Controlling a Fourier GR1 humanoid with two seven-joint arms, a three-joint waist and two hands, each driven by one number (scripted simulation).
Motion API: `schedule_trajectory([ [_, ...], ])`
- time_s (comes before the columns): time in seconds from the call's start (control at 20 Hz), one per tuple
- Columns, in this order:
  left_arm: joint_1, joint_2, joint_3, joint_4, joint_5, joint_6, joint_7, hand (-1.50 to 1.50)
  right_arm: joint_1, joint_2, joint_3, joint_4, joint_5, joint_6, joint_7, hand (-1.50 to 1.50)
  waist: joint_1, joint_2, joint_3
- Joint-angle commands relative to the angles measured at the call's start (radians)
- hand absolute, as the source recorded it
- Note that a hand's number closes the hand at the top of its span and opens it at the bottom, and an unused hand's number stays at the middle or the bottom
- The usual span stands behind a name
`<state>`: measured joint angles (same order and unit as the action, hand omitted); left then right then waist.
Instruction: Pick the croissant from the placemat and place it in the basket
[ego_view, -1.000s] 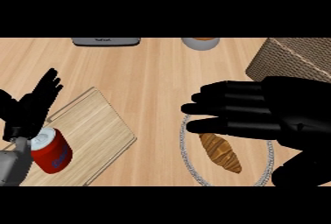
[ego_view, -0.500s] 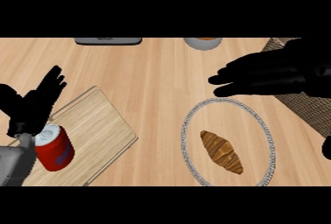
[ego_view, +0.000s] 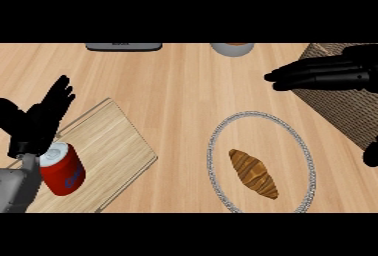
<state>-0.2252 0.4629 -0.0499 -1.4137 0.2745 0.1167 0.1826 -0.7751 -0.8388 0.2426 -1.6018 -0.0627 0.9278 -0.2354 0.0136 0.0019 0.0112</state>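
At the near left, about 8 o'clock, a grey forearm comes up to the left robot hand (ego_view: 35, 122), which rests released, fingers straight and spread, pointing toward 1 o'clock and holding nothing. Just below it one red can (ego_view: 63, 172) stands tilted on one wooden board (ego_view: 111, 145) that lies at an angle on the bench (ego_view: 184, 85).

At 5 o'clock lies the single croissant (ego_view: 253, 173), untouched, its length running from 11 to 5 o'clock, inside the lower half of the one oval, silver-rimmed placemat (ego_view: 210, 160).

Farther off, at 2 o'clock, the right robot hand (ego_view: 325, 75) hangs with its fingers stretched flat toward 9 o'clock, released and empty, well apart from the croissant. It reaches out over the near-left edge of the one woven basket (ego_view: 347, 115), which fills the 3 o'clock side.

At the far edge, near 12 o'clock, one flat grey object (ego_view: 124, 46) and one round cup (ego_view: 232, 48) are cut off by the view.
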Motion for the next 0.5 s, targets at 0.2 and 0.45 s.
schedule_trajectory([
  [0.2,0.024,-0.033,0.002,0.077,-0.016,-0.023,-0.04,0.0,0.182,0.062,0.074,-0.026,0.152,-0.058,-0.248,-1.5,-0.01,0.004,-0.01],
  [0.45,-0.038,-0.015,0.02,0.082,-0.008,-0.044,0.003,0.0,0.212,0.138,0.171,0.111,0.324,-0.221,-0.404,-1.5,0.005,0.008,-0.01],
])
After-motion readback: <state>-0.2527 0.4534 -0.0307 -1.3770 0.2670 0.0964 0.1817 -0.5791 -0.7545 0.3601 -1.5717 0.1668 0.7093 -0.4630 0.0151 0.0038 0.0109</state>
